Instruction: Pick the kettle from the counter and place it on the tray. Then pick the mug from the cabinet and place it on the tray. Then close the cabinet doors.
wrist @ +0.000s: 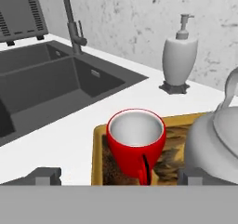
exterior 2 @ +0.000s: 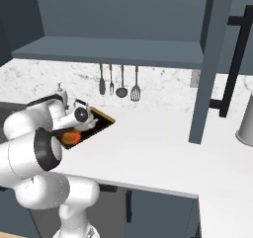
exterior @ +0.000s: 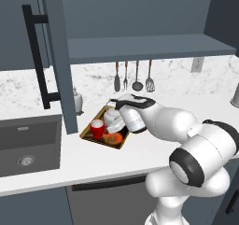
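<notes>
On flat golden-rimmed brown tray (wrist: 100, 146): small red cylindrical mug (wrist: 136, 141) beside squat silvery kettle (wrist: 214, 144); tool (wrist: 118, 174) wide open w/ fingers flanking mug, gripping nothing.

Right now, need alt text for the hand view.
A red mug stands upright on the golden-rimmed tray, between the open tool's fingertips, with the silvery kettle beside it. Behind, on the white counter, are a dark sink and a soap dispenser.
</notes>
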### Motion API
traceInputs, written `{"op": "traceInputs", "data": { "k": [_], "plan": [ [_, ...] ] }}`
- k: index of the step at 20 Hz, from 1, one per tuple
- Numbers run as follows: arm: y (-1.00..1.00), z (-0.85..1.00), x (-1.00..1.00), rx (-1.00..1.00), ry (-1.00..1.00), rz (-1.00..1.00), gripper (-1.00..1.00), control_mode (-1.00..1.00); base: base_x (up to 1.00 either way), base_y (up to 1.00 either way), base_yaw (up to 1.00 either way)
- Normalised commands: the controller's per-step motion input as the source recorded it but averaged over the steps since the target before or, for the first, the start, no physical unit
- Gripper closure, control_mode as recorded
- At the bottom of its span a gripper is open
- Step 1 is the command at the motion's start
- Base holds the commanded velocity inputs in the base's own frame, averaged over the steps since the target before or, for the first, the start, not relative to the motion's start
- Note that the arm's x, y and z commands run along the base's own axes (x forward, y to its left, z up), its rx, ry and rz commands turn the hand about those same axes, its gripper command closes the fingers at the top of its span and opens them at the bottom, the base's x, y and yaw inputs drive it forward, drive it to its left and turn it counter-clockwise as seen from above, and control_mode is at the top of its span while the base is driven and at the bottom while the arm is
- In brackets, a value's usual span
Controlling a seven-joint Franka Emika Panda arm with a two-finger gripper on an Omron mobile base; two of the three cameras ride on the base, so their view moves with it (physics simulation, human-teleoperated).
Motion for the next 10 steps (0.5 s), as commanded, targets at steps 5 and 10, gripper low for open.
{"op": "traceInputs", "data": {
  "k": [5, 10],
  "plan": [
    [0.0, 0.9, -0.44, 0.0, 0.1, 0.0, -1.0, -1.0, 0.0, 0.0, 0.0],
    [-0.03, 0.51, -0.45, 0.0, 0.2, -0.05, -1.0, -1.0, 0.0, 0.0, 0.0]
  ]
}}
